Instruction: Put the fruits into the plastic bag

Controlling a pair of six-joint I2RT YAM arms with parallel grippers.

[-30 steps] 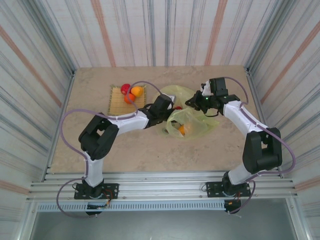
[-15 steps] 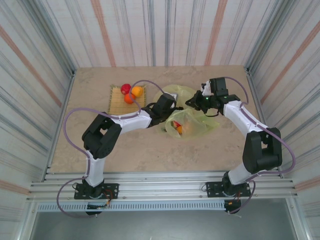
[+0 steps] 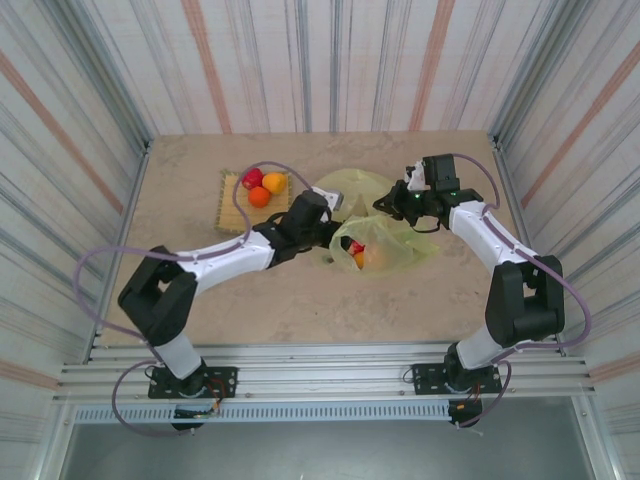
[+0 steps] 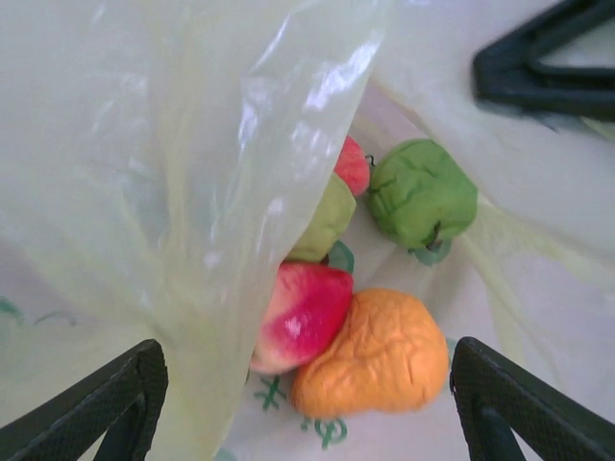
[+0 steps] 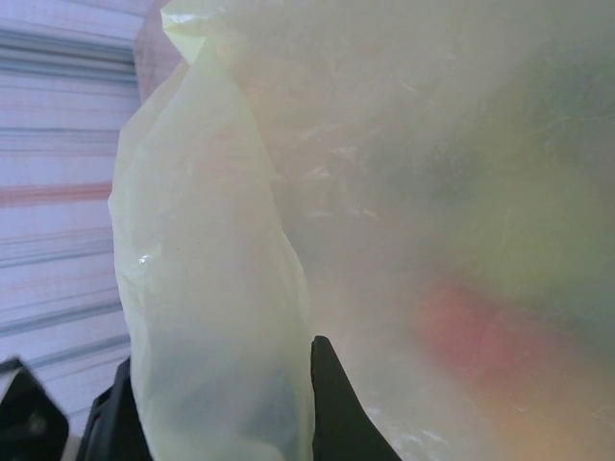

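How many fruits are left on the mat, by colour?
Red fruit: 1
Orange fruit: 2
Total on the mat: 3

The beige desk carries a square woven mat near its far edge, left of middle. A crinkled plastic bag lies right of the mat.

Red fruits: I count three
Green fruits: I count two
Orange fruits: three
Plastic bag: one
Woven mat: one, at my 11 o'clock
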